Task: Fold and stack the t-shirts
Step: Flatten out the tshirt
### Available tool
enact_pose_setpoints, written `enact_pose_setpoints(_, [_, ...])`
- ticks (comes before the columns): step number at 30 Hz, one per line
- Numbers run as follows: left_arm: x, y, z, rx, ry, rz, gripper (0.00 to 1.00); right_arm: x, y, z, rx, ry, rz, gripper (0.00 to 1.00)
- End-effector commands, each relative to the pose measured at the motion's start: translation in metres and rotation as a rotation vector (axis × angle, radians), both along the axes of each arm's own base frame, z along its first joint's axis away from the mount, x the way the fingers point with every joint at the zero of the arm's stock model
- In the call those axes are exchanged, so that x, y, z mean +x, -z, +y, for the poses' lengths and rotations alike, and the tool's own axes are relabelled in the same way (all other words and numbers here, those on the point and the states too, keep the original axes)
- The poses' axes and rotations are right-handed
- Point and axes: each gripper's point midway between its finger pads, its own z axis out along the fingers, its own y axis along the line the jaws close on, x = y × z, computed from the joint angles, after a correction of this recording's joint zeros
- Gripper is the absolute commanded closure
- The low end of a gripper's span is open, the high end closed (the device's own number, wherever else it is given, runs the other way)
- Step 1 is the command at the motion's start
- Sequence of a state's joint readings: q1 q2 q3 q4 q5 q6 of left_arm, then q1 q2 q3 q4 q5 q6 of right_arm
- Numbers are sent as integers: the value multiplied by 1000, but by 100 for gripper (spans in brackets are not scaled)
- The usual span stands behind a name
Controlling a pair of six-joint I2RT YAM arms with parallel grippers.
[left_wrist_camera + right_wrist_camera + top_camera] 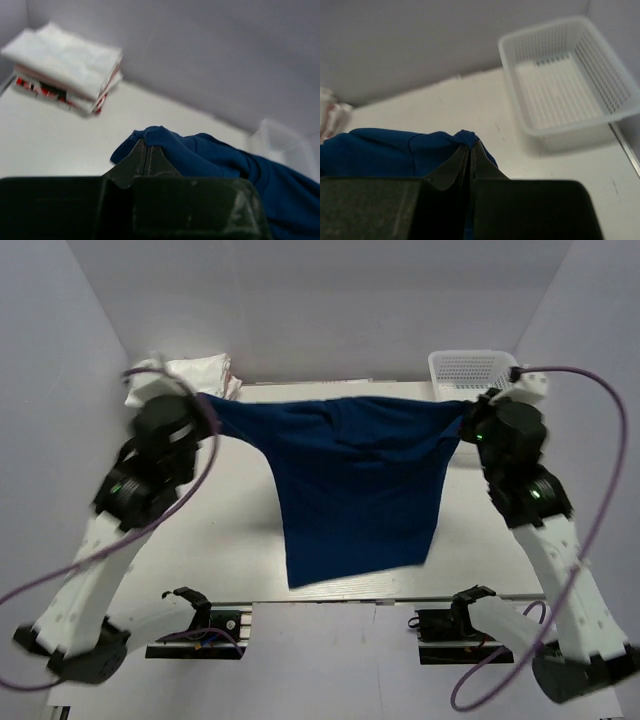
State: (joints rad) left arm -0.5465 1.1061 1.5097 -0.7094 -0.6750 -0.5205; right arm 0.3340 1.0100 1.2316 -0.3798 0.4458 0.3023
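Note:
The navy blue t-shirt (355, 485) hangs in the air, stretched between both arms, its lower edge trailing toward the near table edge. My left gripper (205, 400) is shut on the shirt's left end; the left wrist view shows blue cloth (200, 152) pinched at the fingertips (146, 145). My right gripper (465, 418) is shut on the right end; the right wrist view shows cloth (385, 150) bunched at its tips (470, 145). A stack of folded white shirts with a red-printed one (65, 67) lies at the back left (200, 375).
A white plastic mesh basket (470, 370) stands at the back right, open in the right wrist view (565, 80). White walls close in the table (230, 540) on three sides. The arm bases sit at the near edge.

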Motion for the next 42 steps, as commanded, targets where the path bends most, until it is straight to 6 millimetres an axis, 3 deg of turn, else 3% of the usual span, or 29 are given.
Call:
enact_pose_setpoints(1, [-54, -87, 34, -60, 28, -279, 100, -44, -74, -8, 33, -59, -212, 100])
enact_pose_setpoints(2, [-78, -108, 41, -87, 70, -354, 100, -57, -101, -13, 53, -57, -276, 100])
enact_pose_setpoints(4, [-103, -133, 54, -133, 80, -439, 100, -84, -121, -21, 67, -59, -327, 100])
enact_pose_setpoints(5, [-113, -141, 62, -147, 69, -469, 100, -102, -146, -27, 73, -64, -393, 100])
enact_pose_setpoints(7, [-141, -164, 74, -188, 88, -551, 100, -118, -159, -32, 70, -70, -430, 100])
enact_pose_setpoints(8, [-149, -169, 76, -184, 105, -567, 100, -130, -177, -35, 75, -76, -471, 100])
enact_pose_setpoints(10, [-171, -188, 79, -200, 157, -634, 100, -143, -187, -39, 66, -78, -499, 100])
enact_pose_setpoints(15, [-211, -220, 80, -200, 271, -733, 100, -176, -227, -47, 51, -100, -595, 100])
enact_pose_setpoints(20, [-208, -228, 79, -203, 266, -737, 100, -171, -231, -49, 43, -77, -598, 100])
enact_pose_setpoints(23, [-169, -206, 72, -175, 185, -634, 100, -139, -217, -45, 29, -44, -543, 100])
enact_pose_setpoints(25, [-133, -178, 73, -185, 67, -540, 100, -99, -192, -30, 0, -60, -453, 100])
enact_pose_setpoints(26, [-102, -150, 61, -169, 28, -461, 100, -75, -178, -18, -4, -78, -412, 100])
enact_pose_setpoints(27, [-86, -133, 69, -159, -76, -416, 100, -49, -160, -8, -8, -87, -352, 100])
enact_pose_setpoints(29, [-53, -94, 64, -161, -183, -310, 100, -3, -116, 14, -24, -129, -242, 100])
enact_pose_setpoints(30, [-23, -43, 57, -67, -253, -159, 100, 12, -106, 21, -20, -140, -224, 100])
enact_pose_setpoints(31, [-11, -14, 52, -41, -287, -81, 100, 46, -63, 47, -30, -214, -122, 100])
enact_pose_setpoints(33, [7, 61, 50, 2, -375, 102, 100, 71, -27, 61, -23, -246, -55, 100])
enact_pose_setpoints(35, [26, 143, 44, 43, -415, 289, 95, 107, 41, 81, -19, -287, 91, 100])
enact_pose_setpoints(36, [29, 170, 49, 20, -429, 365, 91, 115, 50, 87, -19, -302, 111, 100])
enact_pose_setpoints(37, [34, 191, 49, 10, -429, 415, 79, 128, 88, 96, -24, -327, 197, 100])
enact_pose_setpoints(38, [37, 225, 51, 22, -420, 505, 65, 143, 104, 105, -31, -337, 233, 99])
enact_pose_setpoints(39, [38, 235, 54, 39, -433, 537, 23, 146, 141, 107, -47, -347, 338, 67])
enact_pose_setpoints(40, [42, 233, 54, 37, -435, 555, 9, 152, 163, 110, -70, -358, 392, 42])
enact_pose_setpoints(41, [45, 241, 55, 60, -451, 590, 0, 158, 160, 116, -70, -372, 391, 11])
enact_pose_setpoints(42, [42, 242, 59, 69, -469, 619, 0, 154, 164, 116, -82, -376, 413, 10])
